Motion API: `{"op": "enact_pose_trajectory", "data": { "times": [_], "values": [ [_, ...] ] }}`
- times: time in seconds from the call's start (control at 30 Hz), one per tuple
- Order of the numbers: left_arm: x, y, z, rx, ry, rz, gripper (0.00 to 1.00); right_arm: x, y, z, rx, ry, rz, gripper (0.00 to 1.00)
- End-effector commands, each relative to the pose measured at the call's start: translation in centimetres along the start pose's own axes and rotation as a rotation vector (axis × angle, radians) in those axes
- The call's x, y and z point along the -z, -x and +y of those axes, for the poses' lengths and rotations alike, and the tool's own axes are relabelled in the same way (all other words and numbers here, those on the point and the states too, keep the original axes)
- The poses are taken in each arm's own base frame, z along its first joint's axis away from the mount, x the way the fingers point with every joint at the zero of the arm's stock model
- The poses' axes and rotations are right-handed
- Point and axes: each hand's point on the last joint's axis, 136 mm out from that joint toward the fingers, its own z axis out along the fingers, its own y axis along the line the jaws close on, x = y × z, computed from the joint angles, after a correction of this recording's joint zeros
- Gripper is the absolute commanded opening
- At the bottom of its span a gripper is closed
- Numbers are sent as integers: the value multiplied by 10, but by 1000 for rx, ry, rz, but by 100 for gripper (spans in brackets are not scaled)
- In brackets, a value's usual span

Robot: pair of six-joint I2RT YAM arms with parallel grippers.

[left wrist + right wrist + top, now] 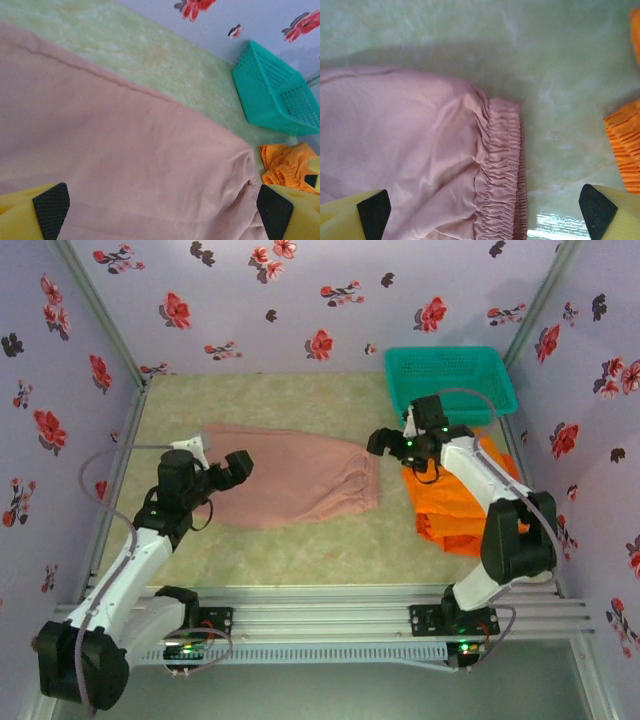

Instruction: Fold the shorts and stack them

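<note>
Pink-brown shorts (pixel 290 480) flat at frame ctr, fold prob. not begun. My left gripper (pixel 238 468) & right gripper (pixel 383 443) both spread wide, empty. Nxt, I reckon: pinch each end, fold over.

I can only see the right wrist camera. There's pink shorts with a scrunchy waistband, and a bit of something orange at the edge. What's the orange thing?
Observer: It's orange shorts, a crumpled pile just right of the pink shorts.
Kid: Is there anything else near them?
Observer: Yes, a teal mesh basket sits behind the orange pile, by the back wall.
Kid: Where's the other claw?
Observer: The left claw is over the left part of the pink shorts, with its fingers wide open.
</note>
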Motion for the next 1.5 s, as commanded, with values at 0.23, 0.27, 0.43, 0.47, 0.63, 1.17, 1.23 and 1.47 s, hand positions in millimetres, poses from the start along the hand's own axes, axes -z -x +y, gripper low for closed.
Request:
{"op": "enact_pose_trajectory", "data": {
  "times": [0.23,0.27,0.43,0.47,0.63,1.17,1.23,1.47],
  "values": [
    [-2,-24,3,76,-57,56,99,-58,-52,-4,61,-134,192,89],
    [-2,-25,3,77,-62,56,99,-62,-55,-5,64,-147,200,89],
    [-2,-26,3,79,-65,59,100,-73,-60,-11,58,-199,206,83],
    [-2,-27,4,80,-64,60,99,-74,-61,-12,54,-201,205,82],
    [-2,-27,5,82,-64,56,99,-88,-69,-6,40,-167,229,79],
    [1,-16,16,131,-45,20,100,-110,-83,-10,53,-186,264,27],
    [2,-11,19,141,-43,9,99,-108,-82,-13,72,-210,263,15],
    [7,3,29,180,-24,-27,100,-79,-65,-20,175,-331,243,0]
  ]
}}
